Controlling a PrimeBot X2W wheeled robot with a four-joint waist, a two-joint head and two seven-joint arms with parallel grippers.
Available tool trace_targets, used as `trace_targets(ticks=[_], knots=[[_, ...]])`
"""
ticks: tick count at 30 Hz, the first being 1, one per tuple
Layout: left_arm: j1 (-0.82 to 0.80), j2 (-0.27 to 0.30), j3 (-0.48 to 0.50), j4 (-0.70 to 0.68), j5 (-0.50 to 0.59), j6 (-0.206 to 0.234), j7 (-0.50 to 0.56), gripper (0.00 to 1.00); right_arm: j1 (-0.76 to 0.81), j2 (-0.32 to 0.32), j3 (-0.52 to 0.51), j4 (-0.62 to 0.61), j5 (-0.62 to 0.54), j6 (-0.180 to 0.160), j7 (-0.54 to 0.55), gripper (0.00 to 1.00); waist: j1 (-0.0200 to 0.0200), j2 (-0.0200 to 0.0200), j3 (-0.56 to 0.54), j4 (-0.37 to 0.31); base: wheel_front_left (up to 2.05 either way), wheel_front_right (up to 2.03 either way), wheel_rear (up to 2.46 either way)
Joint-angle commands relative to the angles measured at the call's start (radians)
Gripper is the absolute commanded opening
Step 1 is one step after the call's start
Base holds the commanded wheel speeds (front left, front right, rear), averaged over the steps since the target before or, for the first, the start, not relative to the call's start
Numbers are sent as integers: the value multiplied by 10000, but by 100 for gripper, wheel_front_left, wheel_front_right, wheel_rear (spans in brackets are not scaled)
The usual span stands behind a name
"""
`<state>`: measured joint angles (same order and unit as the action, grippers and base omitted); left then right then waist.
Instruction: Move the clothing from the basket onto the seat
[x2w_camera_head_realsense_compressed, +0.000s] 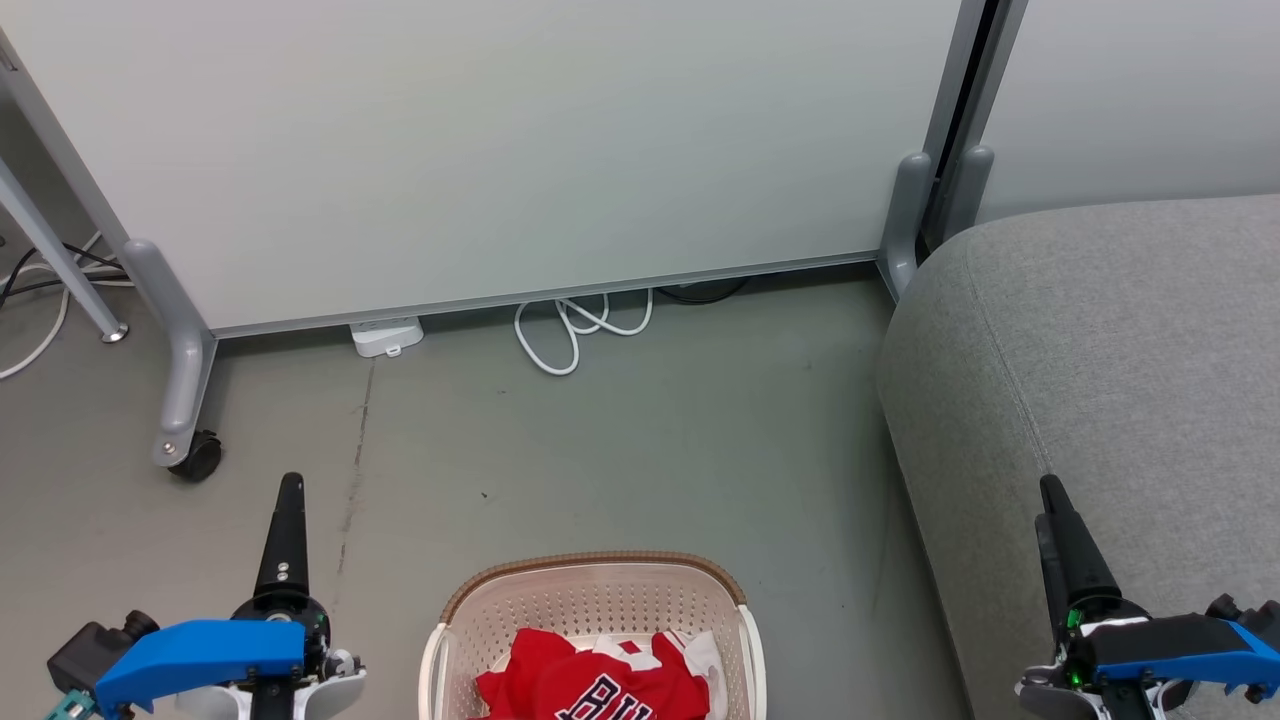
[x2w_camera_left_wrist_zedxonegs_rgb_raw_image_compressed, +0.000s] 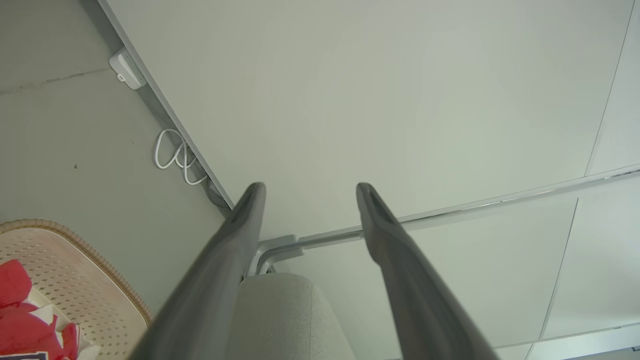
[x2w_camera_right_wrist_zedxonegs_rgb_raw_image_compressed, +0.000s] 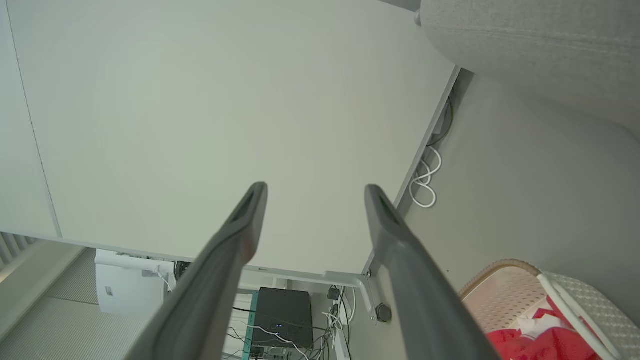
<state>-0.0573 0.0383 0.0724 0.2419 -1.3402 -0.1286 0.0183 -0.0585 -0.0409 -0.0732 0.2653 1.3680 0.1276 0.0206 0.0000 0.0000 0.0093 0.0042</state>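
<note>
The task is looking barely begun, as far as can be judged. The clothing (x2w_camera_head_realsense_compressed: 585, 680) is lying bunched in the basket (x2w_camera_head_realsense_compressed: 590, 600), its red cloth with white trim and dark lettering showing above the perforated wall. The basket is standing on the floor (x2w_camera_head_realsense_compressed: 650, 430) at the near edge of the head view, between the two arms. The seat (x2w_camera_head_realsense_compressed: 1100, 350) is sitting just to the robot's right of the basket, with a strip of floor between them. Nothing red is lying on the stretch of grey upholstery that the head view is taking in.

The left gripper (x2w_camera_left_wrist_zedxonegs_rgb_raw_image_compressed: 307, 192) is hanging over the floor to the left of the basket with its fingers standing apart and holding nothing. The right gripper (x2w_camera_right_wrist_zedxonegs_rgb_raw_image_compressed: 312, 192) is hovering over the near edge of the seat, its fingers likewise spread and gripping nothing. Both are pointing toward the pale partition (x2w_camera_head_realsense_compressed: 500, 150) rather than down at the garments, and neither is touching the basket or the cloth.

How many garments are piled in the basket is hard to tell, since its near half is running out of view. Everything seems left to do: reaching in, gripping the cloth, lifting it clear of the rim and carrying it across to the seat
</note>
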Motion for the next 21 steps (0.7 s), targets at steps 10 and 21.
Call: trace_targets(ticks=[10,21], knots=[[-350,92,-366,-498,2275,227,-442,100,-319,-59,313,-423,-2246,22,-463,100,0,0,27,19,0,0,0],[-394,102,-723,-714,4428,511,-846,100,-313,-70,620,-672,-4665,26,-868,100,0,0,36,50,0,0,0]])
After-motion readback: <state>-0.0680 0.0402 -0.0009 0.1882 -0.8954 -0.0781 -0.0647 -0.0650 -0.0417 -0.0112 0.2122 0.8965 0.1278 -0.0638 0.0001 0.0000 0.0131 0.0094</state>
